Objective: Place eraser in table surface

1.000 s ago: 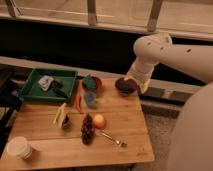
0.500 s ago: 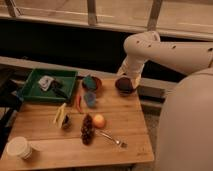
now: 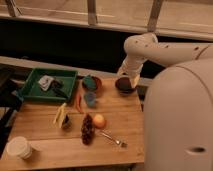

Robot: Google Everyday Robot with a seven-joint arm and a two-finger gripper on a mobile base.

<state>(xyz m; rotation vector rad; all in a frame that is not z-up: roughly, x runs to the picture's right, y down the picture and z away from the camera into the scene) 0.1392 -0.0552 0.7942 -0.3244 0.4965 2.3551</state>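
On the worktop (image 3: 45,137) a green tray (image 3: 31,86) sat at the left with a small dark piece (image 3: 59,90) in it. Another dark bit (image 3: 66,123) lay beside the banana (image 3: 60,114), but which of them, if either, was the eraser could not be told. At the right the gripper (image 3: 126,80) hung just over the maroon bowl (image 3: 122,89), well apart from both dark bits; it was part open and not grasping anything.

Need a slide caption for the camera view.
Robot claw over the dark bowl, far right corner of the wooden table; green tray far left.
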